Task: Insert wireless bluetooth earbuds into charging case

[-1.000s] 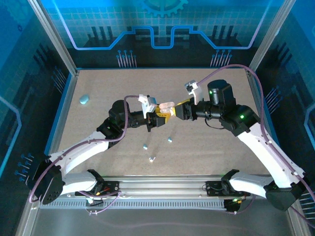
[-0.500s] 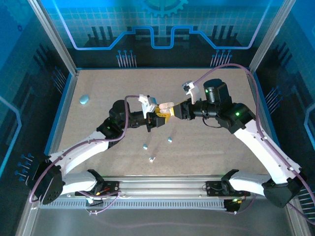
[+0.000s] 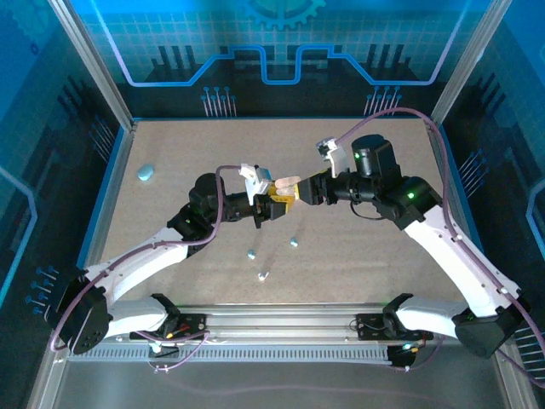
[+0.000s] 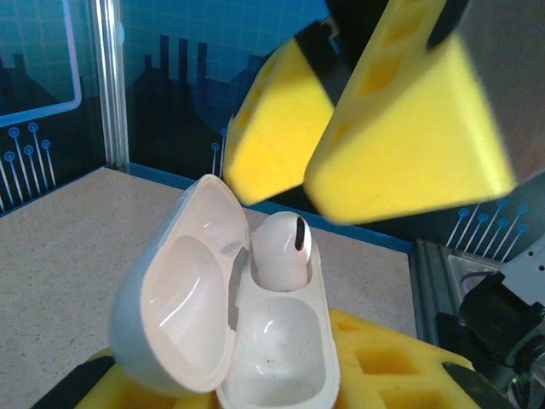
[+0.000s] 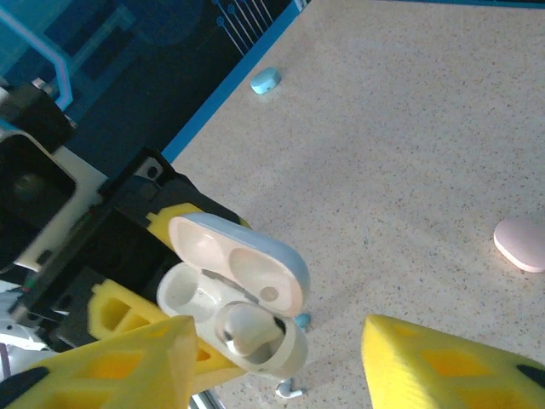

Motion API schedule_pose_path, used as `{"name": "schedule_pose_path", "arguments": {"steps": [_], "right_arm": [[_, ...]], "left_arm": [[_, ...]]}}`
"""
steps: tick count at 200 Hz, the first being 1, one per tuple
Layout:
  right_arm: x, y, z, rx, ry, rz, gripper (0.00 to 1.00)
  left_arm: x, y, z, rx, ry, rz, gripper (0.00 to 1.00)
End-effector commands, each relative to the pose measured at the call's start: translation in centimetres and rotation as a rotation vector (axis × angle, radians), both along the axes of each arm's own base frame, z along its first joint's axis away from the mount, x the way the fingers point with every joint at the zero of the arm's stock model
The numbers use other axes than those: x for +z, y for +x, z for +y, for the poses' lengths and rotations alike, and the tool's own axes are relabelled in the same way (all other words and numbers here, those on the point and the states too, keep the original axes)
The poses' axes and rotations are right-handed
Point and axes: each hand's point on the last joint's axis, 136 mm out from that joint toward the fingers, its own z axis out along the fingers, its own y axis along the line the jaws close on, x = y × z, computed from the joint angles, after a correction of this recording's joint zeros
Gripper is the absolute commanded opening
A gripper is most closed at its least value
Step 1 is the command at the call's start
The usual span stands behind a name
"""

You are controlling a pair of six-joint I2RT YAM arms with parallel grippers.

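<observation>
- Our left gripper [image 3: 278, 205] is clamped on the base of the open charging case [image 5: 183, 294]. It holds the case above the middle of the table [image 3: 366, 256], with the lid [image 4: 174, 311] swung up to the left.
- One pale earbud [image 4: 281, 251] stands in the far socket of the case, while the near socket [image 4: 274, 341] is empty.
- Our right gripper [image 4: 296, 189] hangs just above that earbud with its jaws apart and nothing between them. We judge the step in hand to be letting go of the seated bud and clearing off.
- To do that well, we should draw the right fingers back along the socket's own line, not sideways. A sideways brush could tip the bud out or knock the lid shut.
- The bud's head rises above the rim, and we cannot tell whether it has dropped fully home. A light press with a fingertip before leaving would be prudent.
- The left grip should stay firm and level so the case does not tilt.
- Two light blue earbuds [image 3: 251, 253] [image 3: 293, 242] and one white earbud [image 3: 263, 275] lie loose on the table just this side of the grippers. We judge the white one to be the likely partner for the empty socket.
- A pink case [image 5: 521, 244] lies closed just beyond the grippers, and a blue case [image 3: 146, 173] lies far off at the left edge.
</observation>
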Motion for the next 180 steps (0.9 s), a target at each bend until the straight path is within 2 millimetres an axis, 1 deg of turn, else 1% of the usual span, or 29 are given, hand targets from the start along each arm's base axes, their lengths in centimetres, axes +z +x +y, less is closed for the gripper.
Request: {"name": "schedule_pose_path", "arguments": {"steps": [1, 13, 25, 38, 53, 74, 90, 101, 116, 126, 143, 154, 165, 180], "right_arm": [[3.8, -0.5, -1.7, -0.057, 0.057, -0.089, 0.59], [3.9, -0.2, -2.9, -0.109, 0.057, -0.106, 0.59], [3.0, 0.2, -4.1, -0.152, 0.038, -0.096, 0.58], [1.3, 0.2, -4.7, -0.166, 0.011, -0.063, 0.56], [-1.4, -0.5, -4.3, -0.106, -0.036, -0.02, 0.52], [-5.7, -2.2, -2.4, 0.041, -0.066, 0.073, 0.48], [-8.9, -3.8, -0.3, 0.151, -0.104, 0.119, 0.47], [-11.4, -4.8, 1.1, 0.213, -0.158, 0.119, 0.47], [-14.7, -6.1, 3.1, 0.316, -0.234, 0.086, 0.48], [-16.8, -6.8, 4.3, 0.385, -0.287, 0.057, 0.47], [-19.8, -8.2, 6.2, 0.531, -0.362, -0.002, 0.48], [-21.4, -9.5, 7.4, 0.654, -0.419, -0.051, 0.49], [-23.0, -10.2, 8.1, 0.741, -0.491, -0.101, 0.5], [-24.7, -11.3, 8.9, 0.875, -0.534, -0.143, 0.52]], "left_arm": [[1.5, 0.3, 0.6, 0.055, -0.003, -0.055, 0.28], [1.2, 0.8, 1.0, 0.09, 0.01, -0.048, 0.27], [1.0, 1.3, 1.5, 0.137, 0.019, -0.038, 0.27], [0.9, 1.9, 2.5, 0.206, 0.028, -0.033, 0.27], [0.8, 2.7, 4.2, 0.284, 0.031, -0.008, 0.27], [0.4, 4.0, 7.4, 0.381, 0.01, 0.049, 0.27], [0.2, 4.7, 10.0, 0.461, -0.014, 0.083, 0.27], [0.2, 5.2, 11.8, 0.514, -0.033, 0.102, 0.27], [0.2, 5.4, 13.5, 0.562, -0.041, 0.118, 0.27], [0.0, 5.5, 14.1, 0.583, -0.036, 0.124, 0.27], [0.0, 5.5, 15.0, 0.623, -0.025, 0.127, 0.27], [-0.1, 5.5, 15.3, 0.636, -0.023, 0.129, 0.27], [-0.1, 5.4, 15.4, 0.64, -0.022, 0.129, 0.27], [-0.2, 5.4, 15.5, 0.643, -0.019, 0.129, 0.27]]}}
